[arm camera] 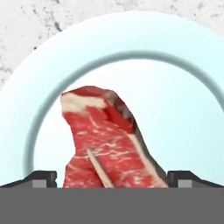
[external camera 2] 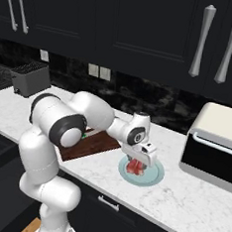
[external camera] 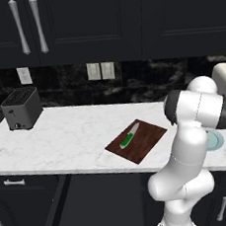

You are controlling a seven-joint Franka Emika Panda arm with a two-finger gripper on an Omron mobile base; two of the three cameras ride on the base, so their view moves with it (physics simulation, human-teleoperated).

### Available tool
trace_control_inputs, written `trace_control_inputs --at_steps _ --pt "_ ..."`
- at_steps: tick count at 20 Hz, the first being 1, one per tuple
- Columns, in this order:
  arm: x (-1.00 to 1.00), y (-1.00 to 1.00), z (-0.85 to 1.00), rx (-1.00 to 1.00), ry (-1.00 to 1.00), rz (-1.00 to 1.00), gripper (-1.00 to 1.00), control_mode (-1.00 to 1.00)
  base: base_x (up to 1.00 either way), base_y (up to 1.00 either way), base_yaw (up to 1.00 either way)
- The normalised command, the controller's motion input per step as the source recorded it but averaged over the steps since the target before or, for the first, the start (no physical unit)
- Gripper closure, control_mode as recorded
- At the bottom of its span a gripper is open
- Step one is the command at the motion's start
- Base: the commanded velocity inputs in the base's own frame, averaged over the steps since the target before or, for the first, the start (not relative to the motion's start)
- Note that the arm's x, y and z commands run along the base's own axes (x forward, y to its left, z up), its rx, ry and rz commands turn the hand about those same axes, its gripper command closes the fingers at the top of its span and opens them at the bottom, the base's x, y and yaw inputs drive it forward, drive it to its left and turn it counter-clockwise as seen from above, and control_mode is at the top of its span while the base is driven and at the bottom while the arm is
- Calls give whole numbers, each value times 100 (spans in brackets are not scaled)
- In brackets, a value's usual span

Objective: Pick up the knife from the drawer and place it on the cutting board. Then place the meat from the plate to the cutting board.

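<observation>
Over the plate (external camera 2: 155, 177), the end effector (external camera 2: 135, 168) gapes wide, straddling the meat (arm camera: 109, 144), gripping nothing.

Knife (external camera: 129, 136) on board (external camera: 147, 142); meat (arm camera: 107, 144) on plate (arm camera: 183, 109)

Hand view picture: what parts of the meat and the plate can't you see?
- Red-pink raw steak: its bottom end is cut off by the lower edge of the hand view, between the open hand's dark fingertips.
- Round pale blue-green plate: its near rim is cut off there too.
- Right base view: the white hand covers the steak's top.
</observation>
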Motion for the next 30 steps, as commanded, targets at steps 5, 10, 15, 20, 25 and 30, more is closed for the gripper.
trace_control_inputs --at_steps 5,10,15,20,25,30 --pt "0 -2 -44 -1 2 13 -100 -100 0 0 0" --pt "0 0 -10 0 -9 23 -100 -100 0 0 0" --pt "-6 26 -22 0 -2 24 100 -100 0 0 0" --pt "-30 24 -11 0 -3 24 100 -100 0 0 0" --pt "-31 7 13 0 -13 17 100 -100 0 0 0" --pt "-2 42 44 0 -12 22 100 -100 0 0 0"
